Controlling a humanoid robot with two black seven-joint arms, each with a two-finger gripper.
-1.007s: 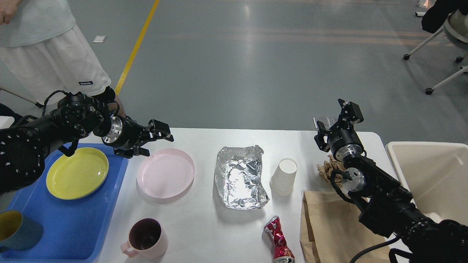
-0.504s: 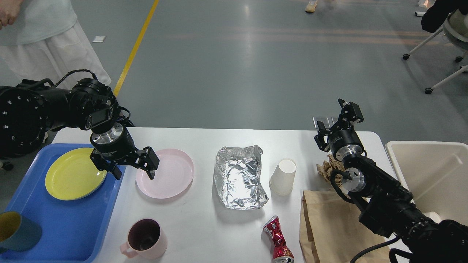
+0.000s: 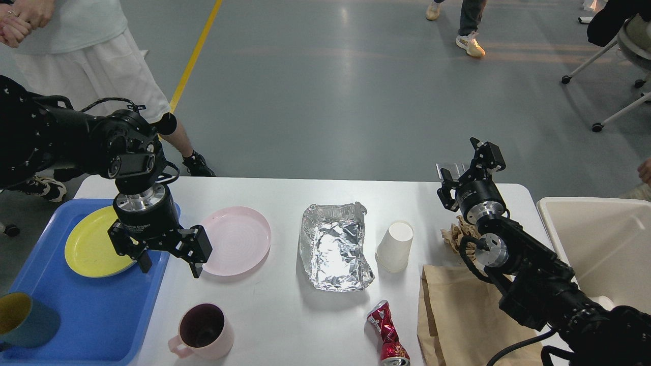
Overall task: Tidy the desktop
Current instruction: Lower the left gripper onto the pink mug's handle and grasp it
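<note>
The white desktop [image 3: 285,320] carries a pink plate [image 3: 238,240], a pink mug [image 3: 202,333], a crumpled foil tray [image 3: 334,247], a white paper cup [image 3: 395,246] upside down, a crushed red can [image 3: 386,334], a brown paper bag [image 3: 460,317] and crumpled brown paper [image 3: 456,235]. My left gripper [image 3: 169,267] is open, pointing down, over the seam between the blue tray and the pink plate's left rim, holding nothing. My right gripper [image 3: 468,162] is open and empty, raised above the table's far right edge.
A blue tray [image 3: 81,315] at the left holds a yellow plate [image 3: 91,246] and a teal cup [image 3: 23,320]. A beige bin [image 3: 600,244] stands at the right. A person [image 3: 76,56] stands behind the left corner. Another walks at the far back.
My left arm has swung from pointing right above the plates to pointing down, and the gripper has come nearer and a little higher by the pink plate's left rim. The right arm has not moved.
</note>
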